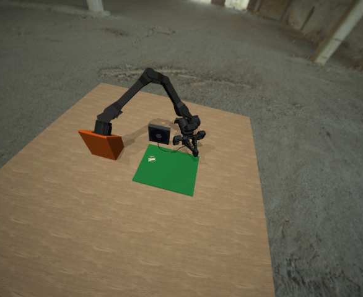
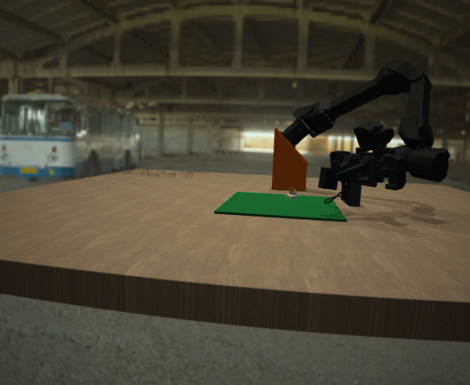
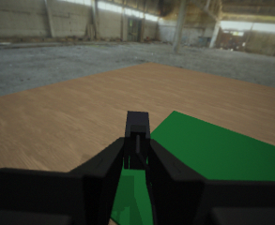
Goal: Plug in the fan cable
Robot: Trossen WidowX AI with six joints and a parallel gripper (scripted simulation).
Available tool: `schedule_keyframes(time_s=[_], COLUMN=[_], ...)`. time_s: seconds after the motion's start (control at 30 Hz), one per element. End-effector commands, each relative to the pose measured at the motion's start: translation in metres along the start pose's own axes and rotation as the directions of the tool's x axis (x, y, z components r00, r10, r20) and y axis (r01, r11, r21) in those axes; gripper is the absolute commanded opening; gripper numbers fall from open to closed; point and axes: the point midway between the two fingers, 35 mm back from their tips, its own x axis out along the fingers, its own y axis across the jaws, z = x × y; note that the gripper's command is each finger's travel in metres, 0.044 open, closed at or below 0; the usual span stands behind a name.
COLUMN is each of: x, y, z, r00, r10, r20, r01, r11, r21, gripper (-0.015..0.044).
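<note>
Bench (image 1: 118, 217) (image 2: 164, 244) (image 3: 67, 108) supports the green board (image 1: 167, 172) (image 2: 273, 205) (image 3: 212, 145). Gripper (image 1: 195, 152) (image 2: 351, 199) (image 3: 136, 142) clamps the cable's plug (image 3: 137, 133) near the board's edge, apart from the fan header (image 1: 151, 158) (image 2: 292, 196).

Beyond the wooden table (image 1: 127, 230) (image 2: 143, 240) (image 3: 81, 112), a parked white-and-blue bus (image 2: 38, 140).

Top looks down obliquely, far; exterior low, side-on; wrist close behind black metal gripper (image 1: 196, 153) (image 2: 351, 204) (image 3: 136, 142) fingertips; all share flat green board (image 1: 167, 171) (image 2: 278, 205) (image 3: 212, 145).
</note>
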Motion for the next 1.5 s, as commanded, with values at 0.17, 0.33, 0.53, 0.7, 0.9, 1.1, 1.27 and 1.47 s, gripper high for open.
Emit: schedule_keyframes(time_s=[0.17, 0.33, 0.53, 0.7, 0.9, 1.1, 1.27, 1.47], x=[-0.001, -0.001, 0.0, 0.001, 0.002, 0.003, 0.004, 0.005], y=[-0.001, -0.001, -0.001, -0.001, -0.001, -0.001, -0.001, -0.001], z=[-0.008, -0.013, -0.018, -0.023, -0.028, -0.033, -0.038, -0.043], r00=[1.0, 1.0, 1.0, 1.0, 1.0, 1.0, 1.0, 1.0], r10=[-0.002, -0.002, -0.002, -0.002, -0.002, -0.002, -0.003, -0.003], r20=[0.007, 0.007, 0.007, 0.007, 0.007, 0.007, 0.006, 0.006], r01=[0.002, 0.002, 0.002, 0.002, 0.002, 0.002, 0.003, 0.003], r11=[1.0, 1.0, 1.0, 1.0, 1.0, 1.0, 1.0, 1.0], r21=[0.002, 0.002, 0.002, 0.002, 0.002, 0.002, 0.002, 0.002], gripper=[0.0, 0.0, 0.0, 0.0, 0.0, 0.0, 0.0, 0.0])
